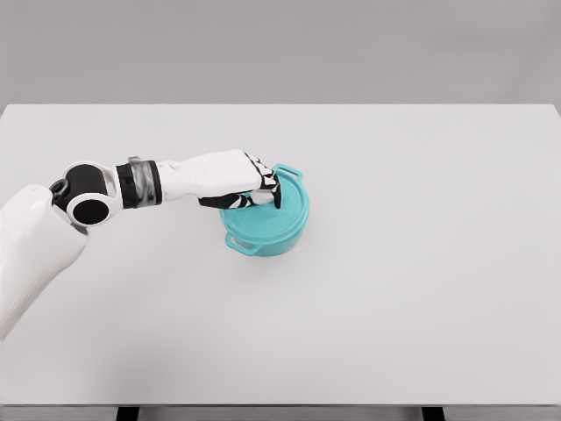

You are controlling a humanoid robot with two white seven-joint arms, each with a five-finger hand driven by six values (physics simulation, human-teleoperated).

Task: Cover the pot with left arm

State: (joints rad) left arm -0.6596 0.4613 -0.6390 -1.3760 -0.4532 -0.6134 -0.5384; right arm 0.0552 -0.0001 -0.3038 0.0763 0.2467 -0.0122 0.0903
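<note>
Nearest the camera, at the lower left of the frame, the left arm [35, 250] enters as a broad white upper segment and bends at a black-ringed elbow joint, then runs rightward through a grey and black wrist band toward the middle of the picture. Its forearm lies nearly level above the white table [421, 289], which fills most of the frame from the bottom edge up to a grey backdrop. At the arm's end, the left hand [241, 184] sits over the left part of a teal pot [267, 230], just left of the picture's centre. Seen from above, the pot shows a round teal top with small handles at its lower left and upper right; a teal lid [285, 210] appears to lie on it, though where lid ends and pot rim begins is hard to separate. Black and white fingers [266, 189] curl downward onto the lid's left and middle area, touching it, and they seem closed around something at the lid's centre, probably its knob, which the hand hides. Beyond the pot, the far table edge crosses the upper part of the frame.
</note>
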